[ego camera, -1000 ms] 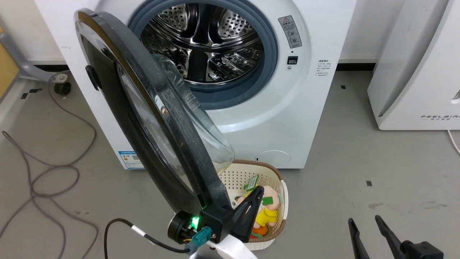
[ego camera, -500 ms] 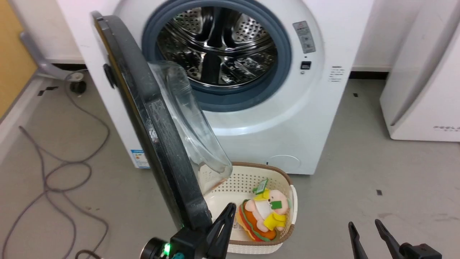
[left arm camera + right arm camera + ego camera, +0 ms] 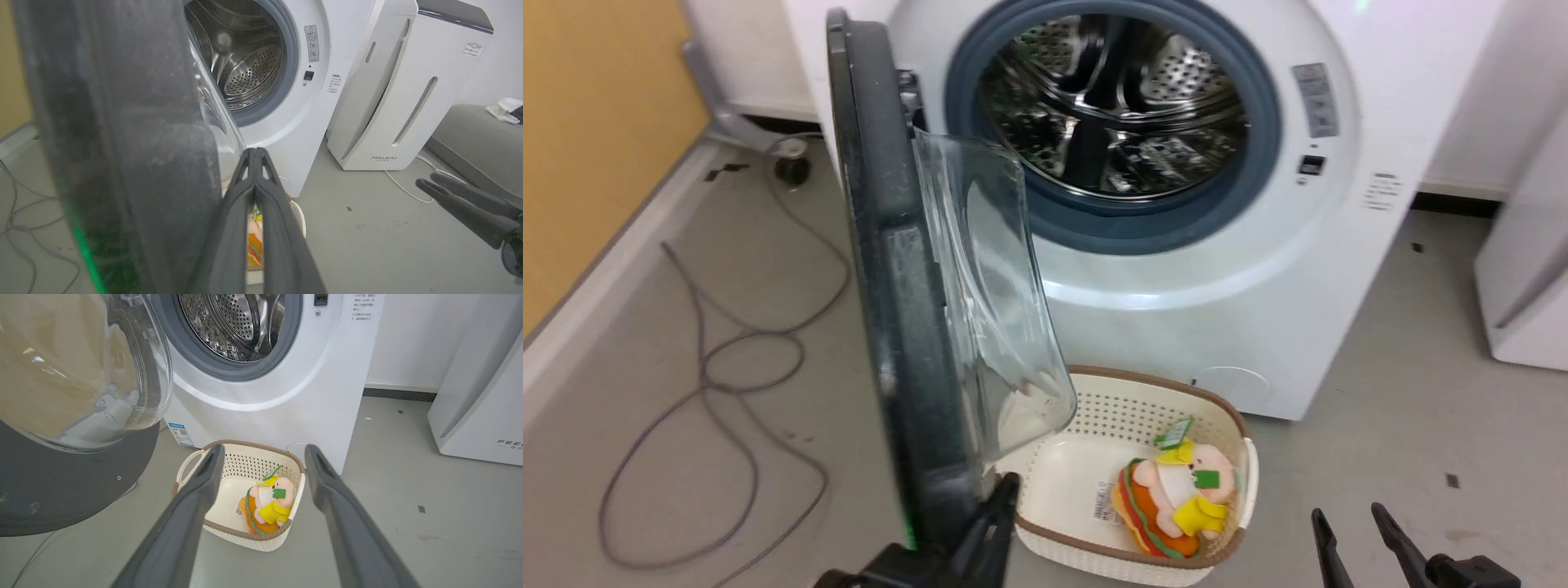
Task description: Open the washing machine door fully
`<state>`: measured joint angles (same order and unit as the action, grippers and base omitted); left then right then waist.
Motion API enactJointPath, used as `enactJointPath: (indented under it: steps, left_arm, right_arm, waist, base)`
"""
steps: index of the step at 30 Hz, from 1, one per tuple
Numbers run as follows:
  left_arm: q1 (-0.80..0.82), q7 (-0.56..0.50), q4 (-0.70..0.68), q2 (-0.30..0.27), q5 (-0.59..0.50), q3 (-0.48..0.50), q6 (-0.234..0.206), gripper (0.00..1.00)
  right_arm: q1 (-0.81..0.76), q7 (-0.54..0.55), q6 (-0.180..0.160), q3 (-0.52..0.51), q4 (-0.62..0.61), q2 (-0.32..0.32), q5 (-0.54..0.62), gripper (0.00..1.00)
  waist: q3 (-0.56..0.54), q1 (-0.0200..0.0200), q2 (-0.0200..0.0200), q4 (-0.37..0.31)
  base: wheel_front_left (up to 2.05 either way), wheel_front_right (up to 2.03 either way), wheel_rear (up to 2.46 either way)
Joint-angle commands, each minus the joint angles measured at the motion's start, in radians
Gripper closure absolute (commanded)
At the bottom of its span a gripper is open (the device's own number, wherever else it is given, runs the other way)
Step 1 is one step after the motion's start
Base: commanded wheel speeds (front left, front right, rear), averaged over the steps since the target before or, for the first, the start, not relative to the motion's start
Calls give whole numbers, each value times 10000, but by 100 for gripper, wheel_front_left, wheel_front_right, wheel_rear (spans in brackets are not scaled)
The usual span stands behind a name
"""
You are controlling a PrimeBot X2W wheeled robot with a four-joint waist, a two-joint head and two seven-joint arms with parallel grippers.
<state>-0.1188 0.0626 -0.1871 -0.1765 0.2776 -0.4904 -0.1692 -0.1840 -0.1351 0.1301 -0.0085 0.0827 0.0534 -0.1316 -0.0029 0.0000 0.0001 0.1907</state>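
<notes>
Washing machine door (image 3: 890, 286) stands swung out, edge-on, left of the washing machine (image 3: 1176, 310) drum mouth, closed left end effector (image 3: 254, 152) just beside its near edge, right end effector (image 3: 263, 451) open and empty.

The head view looks steeply down at the front of the washing machine (image 3: 1176, 327) and the floor (image 3: 1380, 457). The left wrist view sits hard against the washing machine door (image 3: 122, 122), facing the drum (image 3: 245, 69). The right wrist view, low and close, faces the basket (image 3: 245, 539); all three share the drum.
</notes>
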Motion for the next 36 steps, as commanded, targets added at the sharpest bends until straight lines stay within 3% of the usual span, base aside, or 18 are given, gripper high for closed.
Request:
enactJointPath:
  steps: [1, 12, 24, 32, 36]
  left_arm:
    - [-140, 97, -78, -139, 53, 244, -161, 100]
    - [-416, 782, -449, -486, 94, 1046, -600, 100]
    - [45, 1868, 916, -1083, 755, 2686, -264, 100]
    - [702, 1986, 2245, -1304, 1160, 4460, 97, 100]
    - [1262, 1989, 3085, -1306, 1181, 5726, 537, 100]
  right_arm:
    - [-11, -51, 6, 15, 19, -32, 31, 0]
    - [170, -51, 6, 58, 201, -32, -17, 0]
    - [385, 26, 6, 94, 311, -32, 59, 0]
    - [511, 112, 6, -21, 264, -32, 99, 0]
    - [587, 164, 6, -79, 232, -32, 103, 0]
  waist:
    - [28, 0, -1, 253]
    - [234, 0, -1, 1277]
    - [476, 0, -1, 1501]
    - [689, 0, -1, 1301]
    - [799, 0, -1, 1194]
  base:
    - [0, 0, 0]
    - [0, 0, 0]
    - [0, 0, 0]
    - [0, 0, 0]
    - [0, 0, 0]
